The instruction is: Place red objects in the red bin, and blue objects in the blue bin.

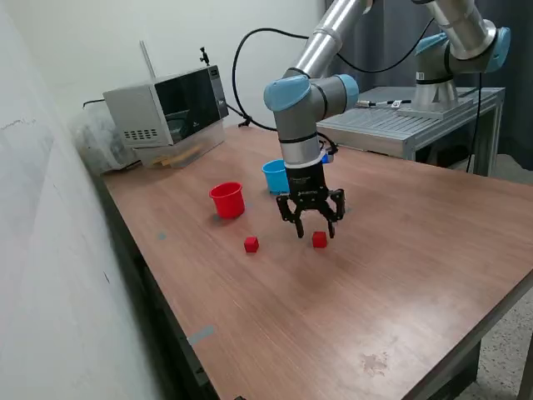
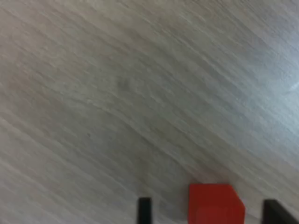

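Note:
Two tiny red cubes lie on the wooden table: one [image 1: 251,244] toward the exterior view's left and one [image 1: 320,240] between the fingertips of my gripper [image 1: 317,233]. The gripper is open and hangs low over that cube, a finger on either side. In the wrist view the same red cube [image 2: 216,203] sits between two dark fingertips [image 2: 145,210], with gaps on both sides. The red cup [image 1: 227,200] stands upright behind the cubes. The light blue cup [image 1: 276,176] stands beside it, partly hidden by the arm. No dark blue cubes are in view.
A grey microwave-like box [image 1: 171,107] sits at the back toward the exterior view's left on the table [image 1: 400,275]. A black cable [image 1: 237,75] loops behind the arm. A second arm [image 1: 454,50] stands on a metal bench at the back right.

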Controlling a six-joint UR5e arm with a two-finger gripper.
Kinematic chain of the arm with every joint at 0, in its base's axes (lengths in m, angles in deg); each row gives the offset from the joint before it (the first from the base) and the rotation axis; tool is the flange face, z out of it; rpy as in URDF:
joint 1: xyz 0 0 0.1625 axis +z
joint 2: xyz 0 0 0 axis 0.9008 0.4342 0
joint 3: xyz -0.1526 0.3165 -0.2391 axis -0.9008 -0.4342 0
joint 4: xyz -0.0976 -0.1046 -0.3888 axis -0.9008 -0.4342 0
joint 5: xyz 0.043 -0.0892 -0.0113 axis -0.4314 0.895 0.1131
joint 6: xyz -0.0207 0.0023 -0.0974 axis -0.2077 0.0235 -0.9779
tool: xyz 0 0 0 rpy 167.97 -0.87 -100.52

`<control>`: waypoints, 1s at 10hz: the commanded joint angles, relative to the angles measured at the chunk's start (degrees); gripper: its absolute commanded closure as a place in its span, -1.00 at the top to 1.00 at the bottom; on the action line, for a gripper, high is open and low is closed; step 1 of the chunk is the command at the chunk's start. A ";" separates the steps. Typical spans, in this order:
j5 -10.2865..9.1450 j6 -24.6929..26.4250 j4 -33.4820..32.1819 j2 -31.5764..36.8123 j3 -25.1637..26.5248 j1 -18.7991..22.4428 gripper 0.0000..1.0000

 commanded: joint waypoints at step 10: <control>1.40 -0.44 0.72 10.53 0.51 -5.53 -1.00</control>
